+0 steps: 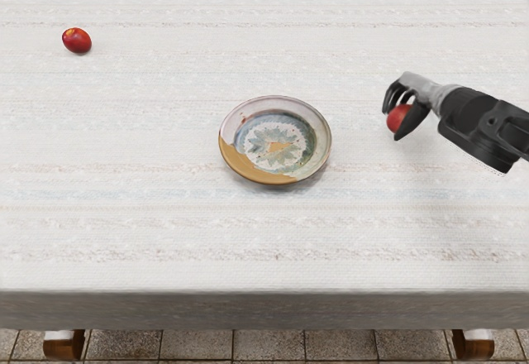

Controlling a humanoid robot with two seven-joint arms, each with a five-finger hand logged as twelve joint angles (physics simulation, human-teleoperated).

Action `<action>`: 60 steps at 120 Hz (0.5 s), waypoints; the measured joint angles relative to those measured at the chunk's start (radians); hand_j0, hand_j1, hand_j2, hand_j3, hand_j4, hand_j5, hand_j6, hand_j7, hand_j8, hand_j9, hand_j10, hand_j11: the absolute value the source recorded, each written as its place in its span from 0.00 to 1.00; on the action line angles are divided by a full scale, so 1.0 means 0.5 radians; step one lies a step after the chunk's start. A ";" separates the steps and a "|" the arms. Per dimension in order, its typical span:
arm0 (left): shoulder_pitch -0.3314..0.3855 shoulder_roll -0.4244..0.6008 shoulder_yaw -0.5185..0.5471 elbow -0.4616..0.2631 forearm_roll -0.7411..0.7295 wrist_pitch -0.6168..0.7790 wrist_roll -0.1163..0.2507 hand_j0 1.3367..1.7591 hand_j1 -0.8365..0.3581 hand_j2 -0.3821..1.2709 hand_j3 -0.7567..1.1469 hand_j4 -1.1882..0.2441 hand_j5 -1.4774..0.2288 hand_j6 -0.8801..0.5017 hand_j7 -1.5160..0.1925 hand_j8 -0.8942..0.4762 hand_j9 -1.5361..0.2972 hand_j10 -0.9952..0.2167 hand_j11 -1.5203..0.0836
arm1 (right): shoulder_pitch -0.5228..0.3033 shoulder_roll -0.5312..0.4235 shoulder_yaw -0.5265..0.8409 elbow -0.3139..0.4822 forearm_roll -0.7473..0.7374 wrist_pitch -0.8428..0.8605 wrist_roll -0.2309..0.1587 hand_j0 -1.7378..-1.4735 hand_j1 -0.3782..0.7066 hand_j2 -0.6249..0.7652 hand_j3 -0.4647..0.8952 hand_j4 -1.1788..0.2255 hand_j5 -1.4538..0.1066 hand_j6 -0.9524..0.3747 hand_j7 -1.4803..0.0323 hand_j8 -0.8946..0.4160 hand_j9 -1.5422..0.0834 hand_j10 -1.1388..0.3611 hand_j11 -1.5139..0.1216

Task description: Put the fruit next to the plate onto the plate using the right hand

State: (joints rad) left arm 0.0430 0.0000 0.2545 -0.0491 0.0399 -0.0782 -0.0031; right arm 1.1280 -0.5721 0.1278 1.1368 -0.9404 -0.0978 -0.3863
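A patterned ceramic plate with a brown rim patch sits near the middle of the table. To its right, a small red fruit shows between the dark fingers of my right hand, whose arm comes in from the right edge. The fingers curl around the fruit, above and below it. I cannot tell if the fruit still touches the table. A second red fruit lies far off at the back left. The left arm is out of view.
The table is covered by a pale woven cloth and spans the whole view. Its front edge runs along the bottom, with wooden feet on a tiled floor below.
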 joint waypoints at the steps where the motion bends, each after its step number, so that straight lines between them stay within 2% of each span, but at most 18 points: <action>1: 0.000 0.000 0.000 0.000 0.000 0.000 0.000 0.76 0.75 0.26 0.40 0.66 0.68 0.46 0.70 0.47 0.66 0.62 0.75 | 0.002 -0.005 0.009 0.012 0.008 0.009 0.000 0.35 0.48 0.53 0.34 0.24 0.20 0.28 0.24 0.38 0.25 0.41 0.22; 11: 0.000 0.000 0.000 0.000 0.000 0.000 0.000 0.76 0.75 0.26 0.40 0.66 0.68 0.46 0.70 0.47 0.66 0.62 0.75 | 0.018 -0.050 0.098 0.127 0.091 0.090 -0.001 0.35 0.50 0.58 0.34 0.23 0.19 0.26 0.24 0.40 0.25 0.42 0.22; 37: 0.000 0.000 0.000 0.000 0.000 0.000 0.000 0.76 0.75 0.26 0.40 0.66 0.68 0.46 0.70 0.47 0.66 0.62 0.75 | 0.029 -0.073 0.293 0.337 0.239 0.249 -0.005 0.35 0.53 0.62 0.34 0.23 0.19 0.28 0.23 0.40 0.25 0.43 0.23; 60: 0.000 0.000 0.000 0.000 0.000 0.000 0.000 0.76 0.75 0.26 0.40 0.66 0.68 0.46 0.70 0.47 0.66 0.62 0.75 | 0.038 0.081 0.423 0.399 0.314 0.357 -0.010 0.35 0.53 0.62 0.34 0.23 0.18 0.28 0.23 0.41 0.25 0.43 0.23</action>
State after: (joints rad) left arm 0.0429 0.0000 0.2547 -0.0491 0.0398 -0.0783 -0.0030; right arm 1.1471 -0.5314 0.3396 1.3362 -0.7834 0.0804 -0.3912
